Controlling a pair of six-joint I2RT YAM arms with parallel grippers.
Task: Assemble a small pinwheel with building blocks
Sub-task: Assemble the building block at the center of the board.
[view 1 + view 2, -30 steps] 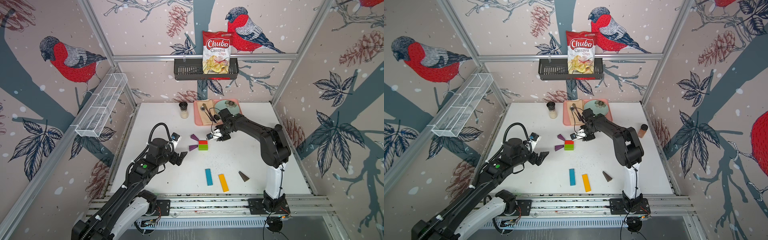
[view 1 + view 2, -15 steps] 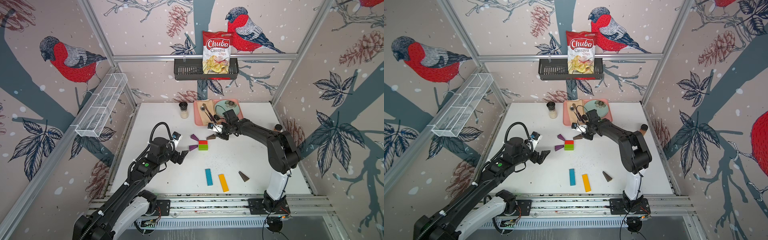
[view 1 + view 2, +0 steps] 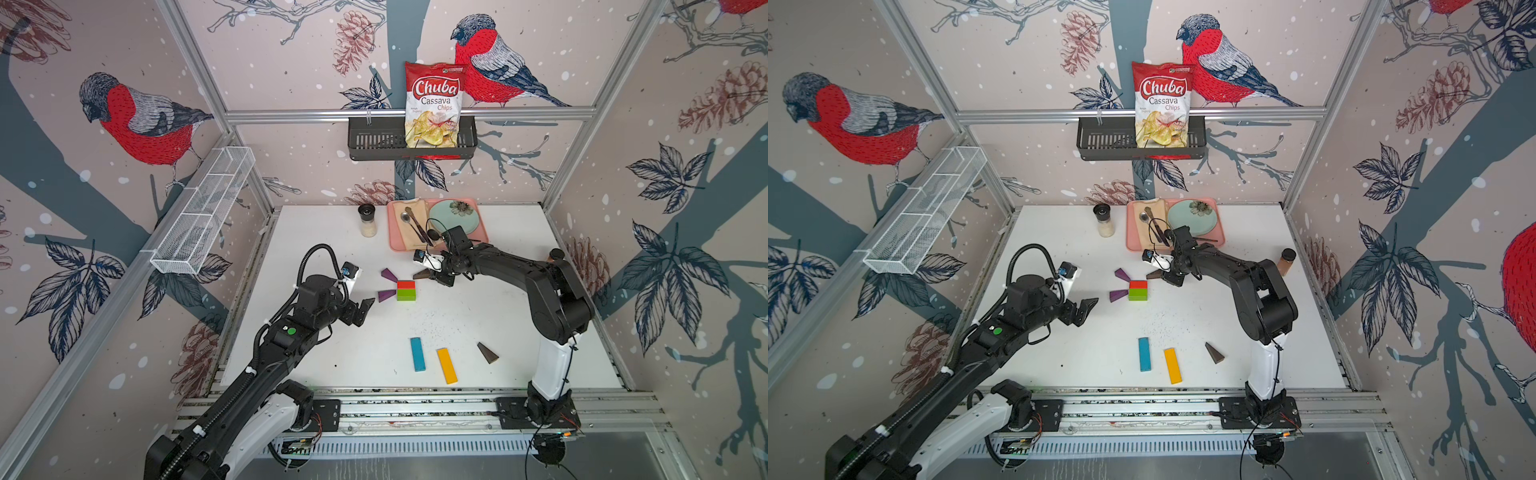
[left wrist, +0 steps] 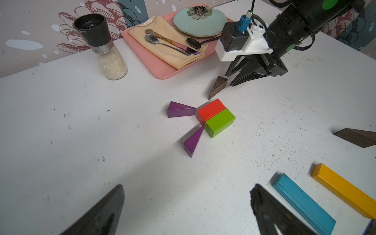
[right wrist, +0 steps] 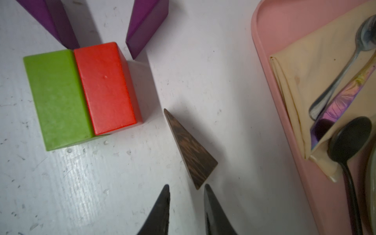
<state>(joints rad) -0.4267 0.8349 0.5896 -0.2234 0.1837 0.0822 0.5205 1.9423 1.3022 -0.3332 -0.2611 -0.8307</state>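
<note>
Looks like blade three: my right gripper (image 5: 186,188) part open, empty, at the brown wedge (image 5: 191,150) lower-centre; next I nudge its tip to the red brick (image 5: 105,85); left gripper (image 3: 361,311) wide.

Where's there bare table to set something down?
Bare: the wide patch between green brick and blue bar, and the strip from salt grinder to left claw. Crowded: around the red brick, where the right claw hovers by a brown wedge near the pink tray.
</note>
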